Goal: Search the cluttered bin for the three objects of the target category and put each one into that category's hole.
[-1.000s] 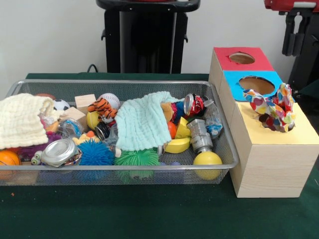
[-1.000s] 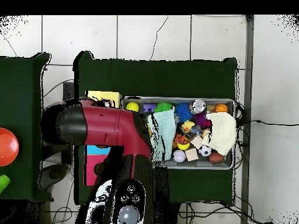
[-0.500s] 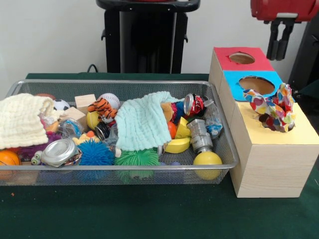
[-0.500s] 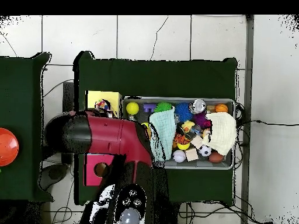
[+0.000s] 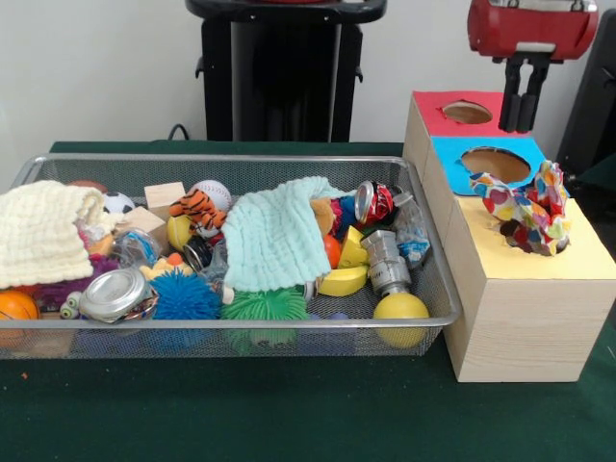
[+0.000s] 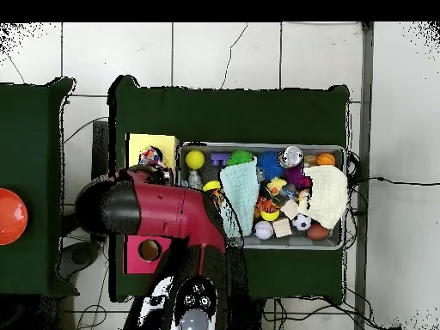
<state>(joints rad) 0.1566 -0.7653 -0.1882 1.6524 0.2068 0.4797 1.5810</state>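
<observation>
Dark green table cover (image 5: 289,414) under everything, plain white wall behind.

From the front: wire bin (image 5: 231,160) crammed with balls, cans, blocks and toys. Beside it, to the picture's right, a wooden box (image 5: 520,327) with a red section, a blue section and a yellow one, nearest the camera. Open holes in the red and blue; none showing in the yellow, where a patterned cloth (image 5: 525,214) lies bunched, only partly pushed in at best. Judging by that, fabric as the likely category, leaving the mint cloth (image 5: 274,236) draped over the bin's middle and the cream cloth (image 5: 43,236) heaped at its left end. Above the box's red and blue sections, the gripper (image 5: 523,125), dark fingers pressed close together, carrying nothing.

From overhead: red arm (image 6: 163,210) across the box, hiding the gripper and the blue section. Patterned cloth (image 6: 152,156) on the yellow patch; mint cloth (image 6: 241,193) and cream cloth (image 6: 326,196) plain to see in the bin (image 6: 258,144).

Handling, as a guess: light, limp, not fragile or slippery, but prone to trail and drag neighbours out. Best pinched at a raised fold near the middle, then lifted high to clear the rim.
</observation>
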